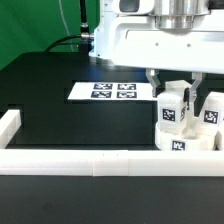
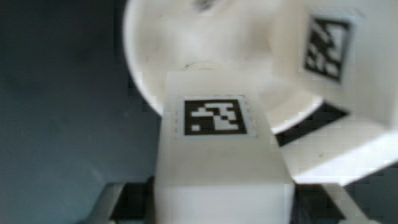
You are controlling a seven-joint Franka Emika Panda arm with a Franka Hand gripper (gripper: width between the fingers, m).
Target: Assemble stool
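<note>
Exterior view: leg [image 1: 171, 107] upright (long axis vertical) in gripper [image 1: 165, 88] above seat [image 1: 186, 140].

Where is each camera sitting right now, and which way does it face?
Exterior view: off the arm, looking across the black table at the marker board, the stool seat and its legs; shows the arm and tool.
Wrist view: on the wrist, looking down the tagged leg at the seat; dark tool fingers at the frame edge.
Shared: seat and tagged leg.
</note>
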